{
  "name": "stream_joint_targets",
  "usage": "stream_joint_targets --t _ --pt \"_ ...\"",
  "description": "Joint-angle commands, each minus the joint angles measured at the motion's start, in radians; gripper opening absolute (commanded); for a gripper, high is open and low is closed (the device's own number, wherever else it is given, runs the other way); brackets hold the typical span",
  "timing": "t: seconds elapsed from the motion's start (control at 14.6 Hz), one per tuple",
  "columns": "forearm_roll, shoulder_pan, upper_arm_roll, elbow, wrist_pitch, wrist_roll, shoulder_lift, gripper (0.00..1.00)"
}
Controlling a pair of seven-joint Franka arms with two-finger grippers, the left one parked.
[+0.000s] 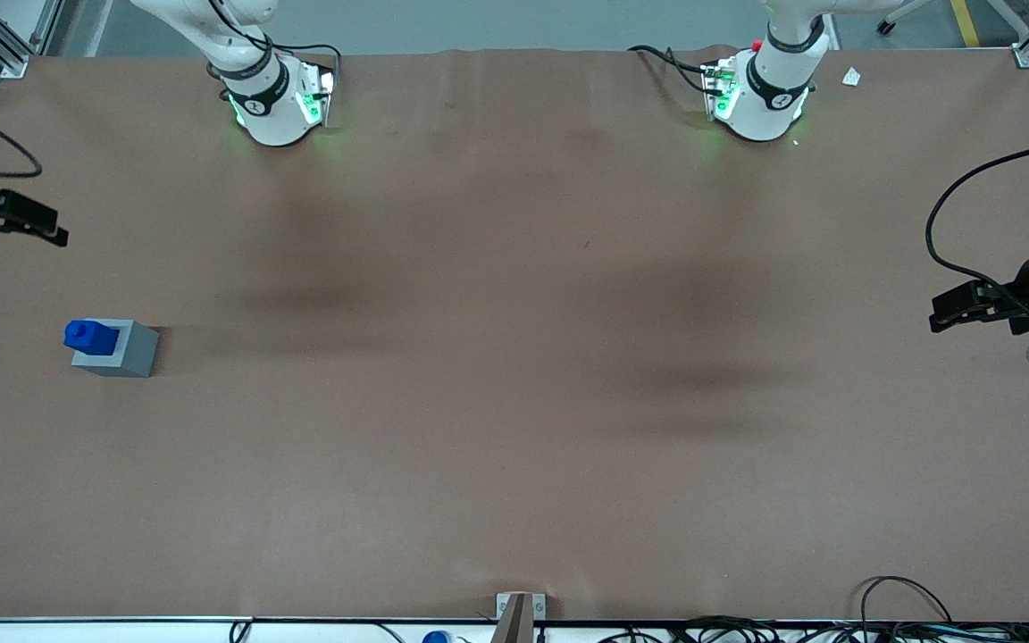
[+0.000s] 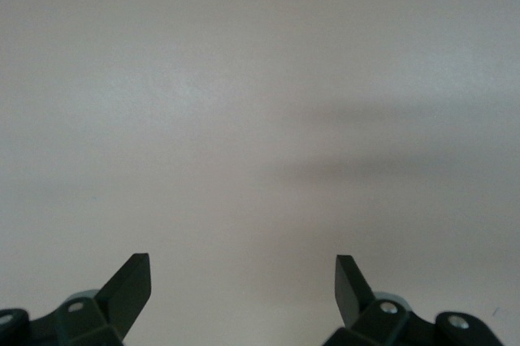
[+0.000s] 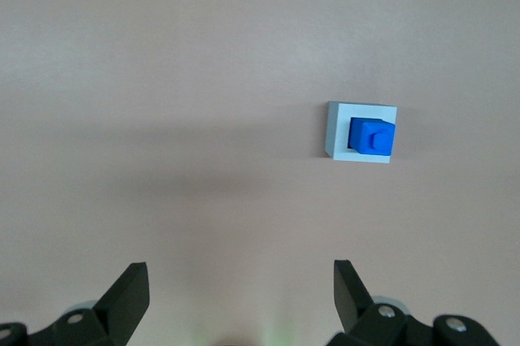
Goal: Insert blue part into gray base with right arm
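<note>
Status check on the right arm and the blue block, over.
Right gripper open, empty, raised clear of the parts. Small bright-blue plastic block seated in light-gray cube base, stepped top protruding. Brown table around them, nothing obstructing.

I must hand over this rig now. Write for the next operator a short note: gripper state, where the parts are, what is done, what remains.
Gripper: open, holding nothing, raised above the table, apart from the parts, at the working arm's end.
Blue part: sits in the top of the gray base, its upper portion sticking out.
Gray base: on the table, nearer the front camera than the gripper.
Done: insertion appears complete; part released.
Left: probably only confirm the part is fully seated.
</note>
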Motion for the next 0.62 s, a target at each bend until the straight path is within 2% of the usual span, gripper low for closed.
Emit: stream_joint_targets --t 0.0,0.21,0.41,0.55 --pt "-0.011 0.021 0.001 -0.020 0.002 0.023 -0.033 1.00" --pt "-0.011 0.026 0.001 0.051 0.000 0.061 -0.021 1.00" --pt "-0.007 0.024 0.000 0.065 0.008 0.067 -0.008 1.00" --pt "0.003 0.029 0.001 0.065 0.008 0.131 -0.008 1.00"
